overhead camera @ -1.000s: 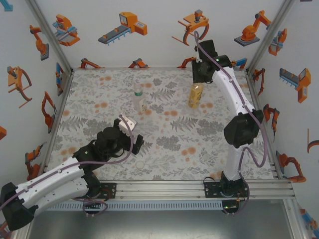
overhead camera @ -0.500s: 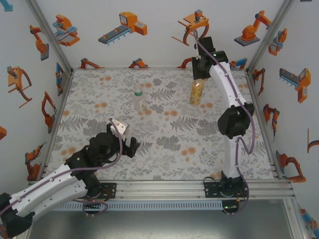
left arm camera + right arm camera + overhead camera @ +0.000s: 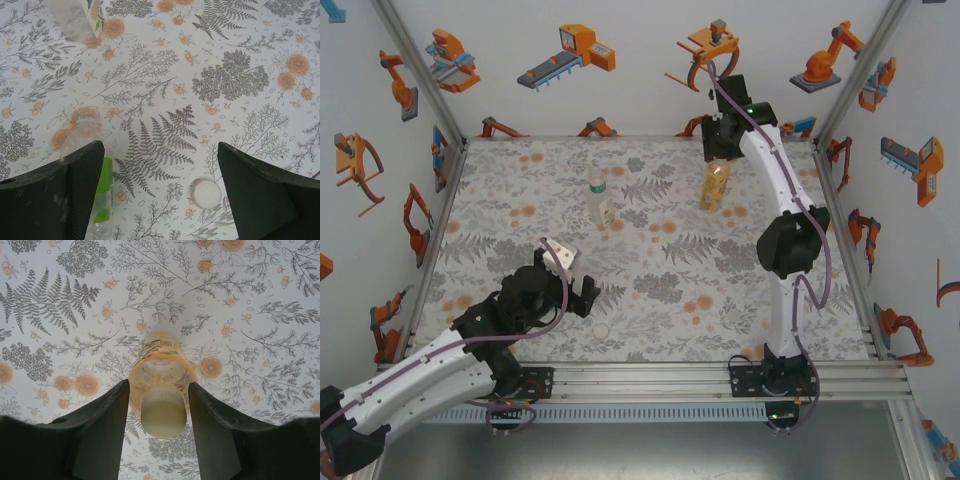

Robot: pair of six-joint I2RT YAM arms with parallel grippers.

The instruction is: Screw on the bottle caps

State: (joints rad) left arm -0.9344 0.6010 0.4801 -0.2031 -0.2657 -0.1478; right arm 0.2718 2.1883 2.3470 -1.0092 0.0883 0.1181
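The amber-yellow bottle (image 3: 714, 187) stands at the back right with a pale cap (image 3: 163, 415) on its neck. My right gripper (image 3: 721, 150) hangs straight above it, fingers (image 3: 102, 430) on either side of the cap with a thin gap, so open (image 3: 159, 384). A clear labelled bottle (image 3: 599, 200) stands at the back middle. My left gripper (image 3: 578, 292) hovers wide open (image 3: 159, 145) over the mat. A loose white cap (image 3: 205, 193) lies between its fingers, nearer the right one; it is also seen on the mat (image 3: 602, 329). A green-labelled bottle (image 3: 102, 197) sits by the left finger, partly hidden.
The patterned mat (image 3: 670, 270) covers the table inside white walls with orange robot pictures. An aluminium rail (image 3: 650, 380) runs along the near edge by both arm bases. The clear bottle's base (image 3: 82, 20) shows at the top left of the left wrist view.
The right gripper's jaws have parted from the cap on the amber bottle. The left arm drew back towards the near left, then held almost still.
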